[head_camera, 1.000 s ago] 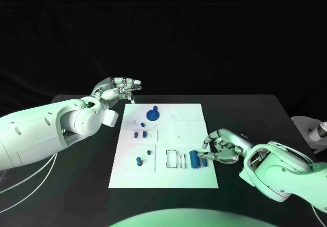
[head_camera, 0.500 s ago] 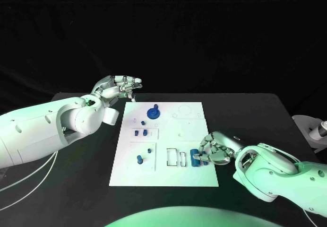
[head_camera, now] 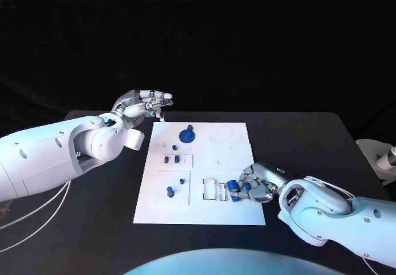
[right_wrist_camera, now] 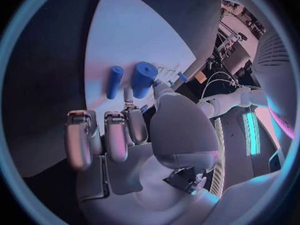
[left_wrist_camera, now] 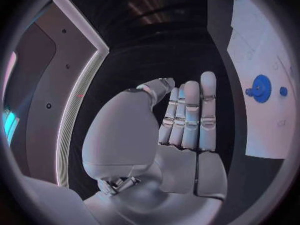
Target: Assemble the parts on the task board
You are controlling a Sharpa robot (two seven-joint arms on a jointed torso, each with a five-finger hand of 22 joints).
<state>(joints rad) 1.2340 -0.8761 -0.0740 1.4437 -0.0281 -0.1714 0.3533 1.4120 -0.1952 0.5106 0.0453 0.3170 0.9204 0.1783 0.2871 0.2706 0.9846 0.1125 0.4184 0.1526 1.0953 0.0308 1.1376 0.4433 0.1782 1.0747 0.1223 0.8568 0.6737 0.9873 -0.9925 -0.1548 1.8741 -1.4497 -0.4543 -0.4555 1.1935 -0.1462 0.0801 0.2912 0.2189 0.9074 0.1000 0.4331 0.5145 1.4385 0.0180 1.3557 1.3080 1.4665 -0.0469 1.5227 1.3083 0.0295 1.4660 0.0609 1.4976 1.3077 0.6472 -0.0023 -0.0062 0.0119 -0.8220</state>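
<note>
Now right hand (head_camera: pixel 256 184) pinches blue cylinder (right_wrist_camera: pixel 143 79) on task board (head_camera: pixel 235 154); left hand (head_camera: pixel 145 104) curled, holding nothing.

Contact between the right hand (head_camera: pixel 254 184) and a blue cylinder can be seen; the task board (left_wrist_camera: pixel 262 65) is not cut off in the head view.

No lettering, label, brand, number or sign can be read anywhere: the white task board (head_camera: pixel 206 166), its blue parts (head_camera: pixel 187 136) and both arms carry no legible markings in the head or wrist views.
</note>
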